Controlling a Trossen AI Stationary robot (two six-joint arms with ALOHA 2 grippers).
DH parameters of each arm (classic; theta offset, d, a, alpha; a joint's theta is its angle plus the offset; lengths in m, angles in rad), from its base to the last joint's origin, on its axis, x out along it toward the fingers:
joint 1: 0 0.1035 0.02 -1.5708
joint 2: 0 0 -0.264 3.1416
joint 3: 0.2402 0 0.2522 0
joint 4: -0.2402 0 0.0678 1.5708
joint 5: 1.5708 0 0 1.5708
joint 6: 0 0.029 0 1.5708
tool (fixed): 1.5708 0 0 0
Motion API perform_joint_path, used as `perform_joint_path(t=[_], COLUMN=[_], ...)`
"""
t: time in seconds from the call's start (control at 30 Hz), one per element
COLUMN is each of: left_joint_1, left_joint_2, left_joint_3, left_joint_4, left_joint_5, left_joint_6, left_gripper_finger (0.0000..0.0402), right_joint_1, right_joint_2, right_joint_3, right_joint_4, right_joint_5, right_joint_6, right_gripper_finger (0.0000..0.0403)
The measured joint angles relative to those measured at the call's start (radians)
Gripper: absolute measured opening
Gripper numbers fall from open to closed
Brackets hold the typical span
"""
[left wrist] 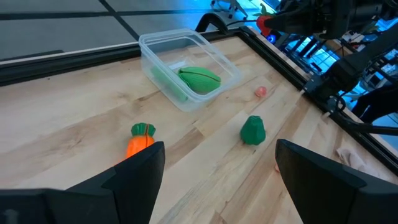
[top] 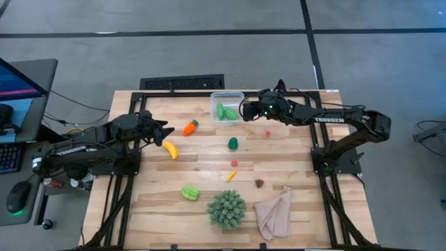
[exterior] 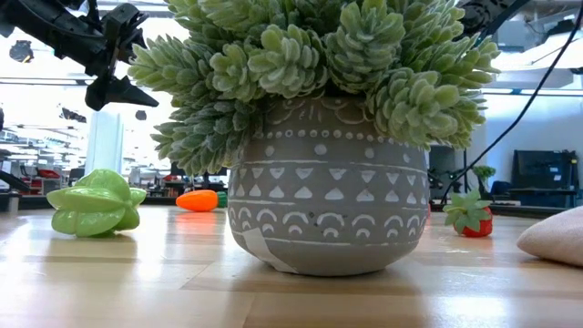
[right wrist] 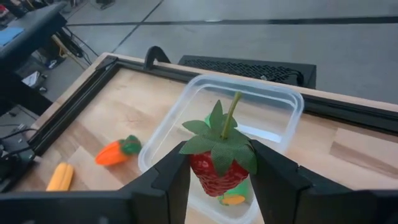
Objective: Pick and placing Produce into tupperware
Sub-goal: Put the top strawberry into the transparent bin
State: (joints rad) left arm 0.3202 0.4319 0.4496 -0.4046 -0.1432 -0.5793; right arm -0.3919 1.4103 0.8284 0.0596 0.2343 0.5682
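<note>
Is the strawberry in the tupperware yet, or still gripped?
Still gripped. The right gripper holds the strawberry between its jaws above the tupperware, which already contains green produce.

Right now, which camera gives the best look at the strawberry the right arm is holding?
The right wrist view: the strawberry fills the middle, clamped in the right end effector above the tupperware. The left wrist view shows only a small red spot far off. The high view hides it under the arm; the low view misses it.
</note>
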Motion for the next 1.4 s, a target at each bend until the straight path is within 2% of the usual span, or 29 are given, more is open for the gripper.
perform_joint_path(t=[0.37,0.73,0.93,1.4], left_joint_1=[0.0,0.0,0.0,0.0], left_joint_2=[0.0,0.0,0.0,0.0], left_joint_3=[0.0,0.0,0.0,0.0], left_joint_4=[0.004,0.004,0.004,0.004], left_joint_5=[0.004,-0.003,-0.004,-0.03], left_joint_6=[-0.001,-0.003,-0.003,-0.002], left_gripper_finger=[0.0297,0.0297,0.0297,0.0297], right_joint_1=[-0.002,-0.05,-0.073,-0.127], right_joint_2=[0.182,0.363,0.398,0.398], right_joint_3=[0.026,0.212,0.275,0.277], right_joint_4=[0.12,0.111,0.048,-0.03], right_joint_5=[-0.031,-0.139,-0.157,-0.159], right_joint_6=[0.035,-0.013,-0.054,-0.055], right_gripper_finger=[0.0142,0.0151,0.0145,0.0146])
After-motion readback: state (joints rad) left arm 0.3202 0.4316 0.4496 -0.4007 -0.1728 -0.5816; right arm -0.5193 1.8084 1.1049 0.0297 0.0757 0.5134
